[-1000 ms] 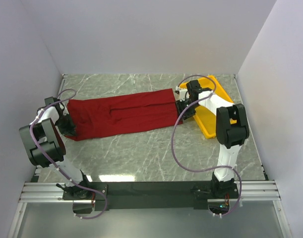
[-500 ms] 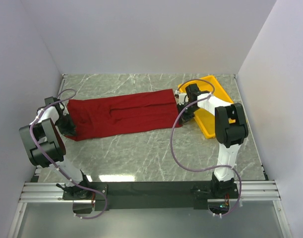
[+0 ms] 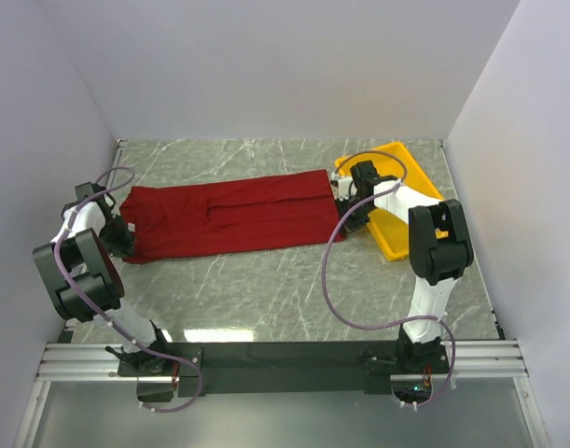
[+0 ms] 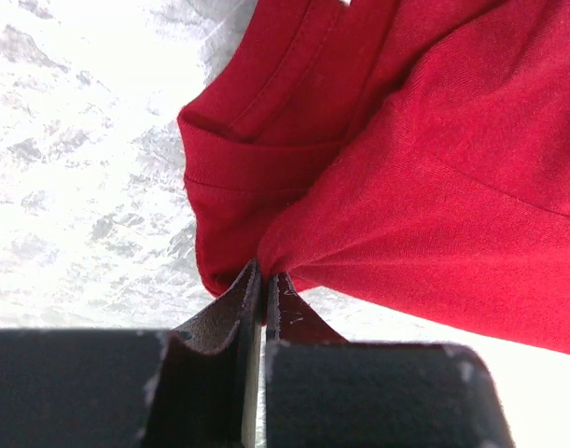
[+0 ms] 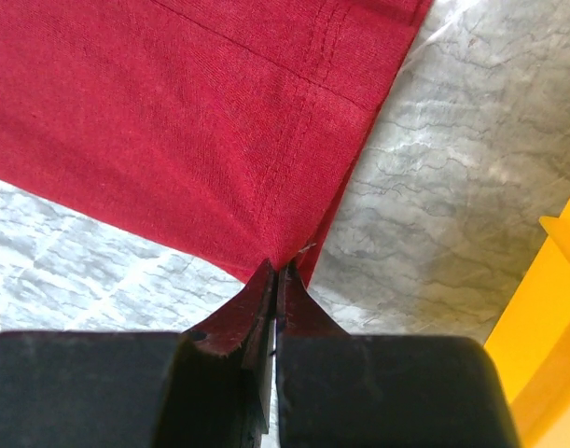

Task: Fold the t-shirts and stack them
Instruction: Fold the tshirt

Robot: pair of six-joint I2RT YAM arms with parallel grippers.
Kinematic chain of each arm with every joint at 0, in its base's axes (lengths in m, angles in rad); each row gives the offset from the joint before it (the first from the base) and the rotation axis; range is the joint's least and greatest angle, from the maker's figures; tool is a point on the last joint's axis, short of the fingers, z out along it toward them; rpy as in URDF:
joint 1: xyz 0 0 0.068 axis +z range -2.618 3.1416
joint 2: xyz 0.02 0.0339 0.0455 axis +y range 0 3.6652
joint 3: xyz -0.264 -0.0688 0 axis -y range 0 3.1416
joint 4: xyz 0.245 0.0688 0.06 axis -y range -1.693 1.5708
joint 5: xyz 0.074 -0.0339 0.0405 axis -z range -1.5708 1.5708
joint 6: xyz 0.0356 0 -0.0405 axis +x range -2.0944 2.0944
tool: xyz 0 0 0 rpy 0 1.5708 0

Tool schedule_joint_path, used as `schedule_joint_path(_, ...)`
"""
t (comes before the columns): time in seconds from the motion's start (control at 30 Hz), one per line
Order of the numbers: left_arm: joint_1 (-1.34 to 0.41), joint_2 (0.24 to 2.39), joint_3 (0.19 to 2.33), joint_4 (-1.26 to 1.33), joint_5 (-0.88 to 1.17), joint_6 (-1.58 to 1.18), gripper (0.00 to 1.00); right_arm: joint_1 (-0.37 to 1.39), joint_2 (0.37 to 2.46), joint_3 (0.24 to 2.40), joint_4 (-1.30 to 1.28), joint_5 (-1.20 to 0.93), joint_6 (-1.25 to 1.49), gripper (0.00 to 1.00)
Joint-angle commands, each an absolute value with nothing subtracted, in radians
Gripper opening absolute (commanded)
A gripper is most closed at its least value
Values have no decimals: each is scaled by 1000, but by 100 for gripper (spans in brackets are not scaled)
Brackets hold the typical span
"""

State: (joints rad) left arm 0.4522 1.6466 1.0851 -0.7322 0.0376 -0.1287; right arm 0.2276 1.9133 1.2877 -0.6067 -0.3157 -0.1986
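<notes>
T-shirt (image 3: 229, 217) lies as a long band across the table (image 3: 266, 289), its right end just beside the yellow tray (image 3: 410, 166). Left gripper (image 4: 264, 280) is pinched tight on its near-left corner, and right gripper (image 5: 275, 273) on the near-right hem corner. Lift both evenly, keep cloth taut, steer clear of the tray rim.

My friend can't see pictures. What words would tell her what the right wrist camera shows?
The right pincer is shut on a corner of the dark red t-shirt, which lies spread over a grey marbled table. The edge of a yellow tray shows at the lower right.
</notes>
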Motion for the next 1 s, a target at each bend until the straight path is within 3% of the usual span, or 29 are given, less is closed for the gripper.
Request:
schedule_joint_path(0.0,462,1644,1097,-744,3,-143,1,221,1858,1272,-589,-268,-229,0)
schedule_joint_path(0.53,462,1721,1045,-770,-244,-302,1,222,1802,1215,-589,-284,-275,0)
schedule_joint_path(0.97,462,1692,1055,-792,-224,-299,4,224,1707,1108,-561,-253,-296,0)
